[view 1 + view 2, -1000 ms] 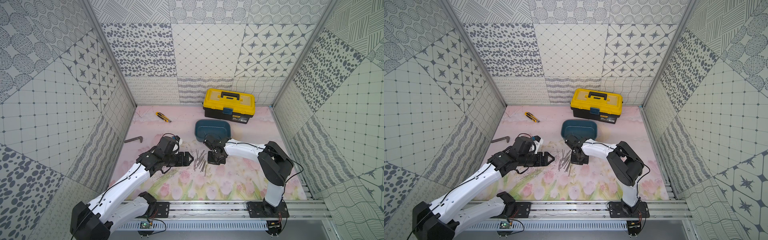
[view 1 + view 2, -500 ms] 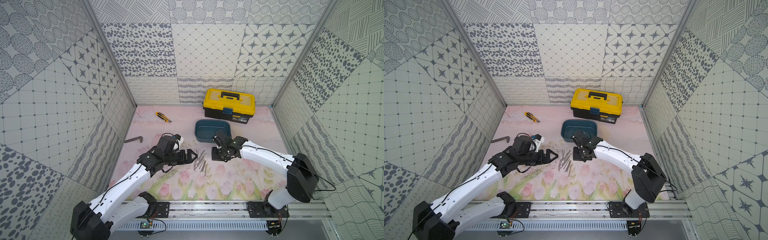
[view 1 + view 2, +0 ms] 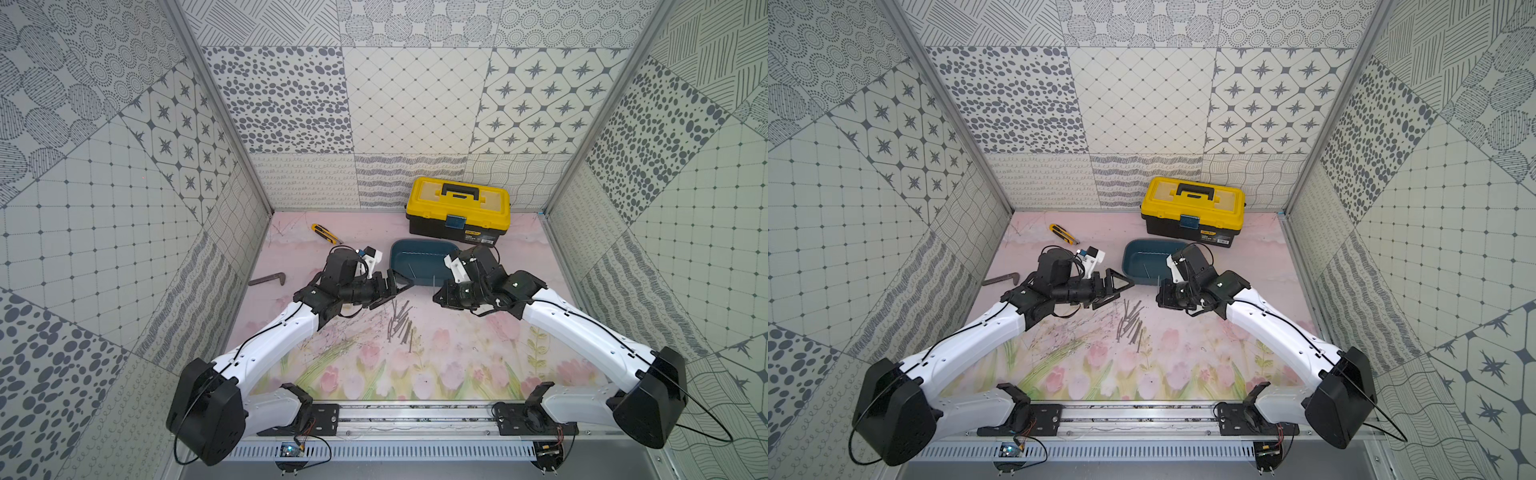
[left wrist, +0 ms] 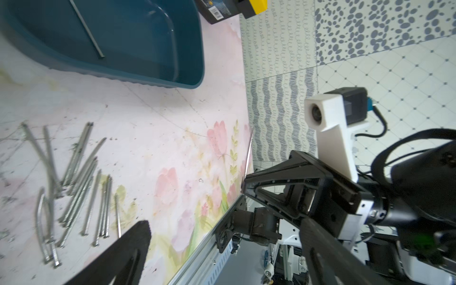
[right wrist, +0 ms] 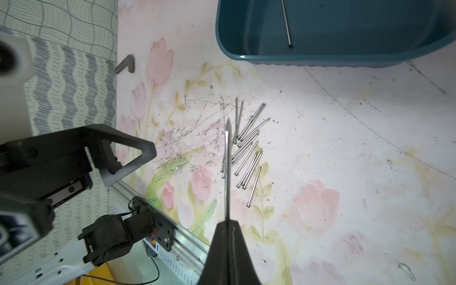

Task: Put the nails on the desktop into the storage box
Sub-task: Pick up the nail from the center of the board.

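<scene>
Now | left claw (image 3: 391, 296) spread wide | right claw (image 5: 227, 222) pinching a nail (image 5: 227, 160) | clearest from right wrist

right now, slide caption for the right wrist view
Right gripper holds one nail near the loose nails; another nail lies in the storage box.

legible text: none | toolbox (image 4: 217, 11) label: barcode; print too small

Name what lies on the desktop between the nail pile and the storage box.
Nothing but scuffed, bare desktop separates the nails from the storage box; the right wrist view shows it clearly.
</scene>
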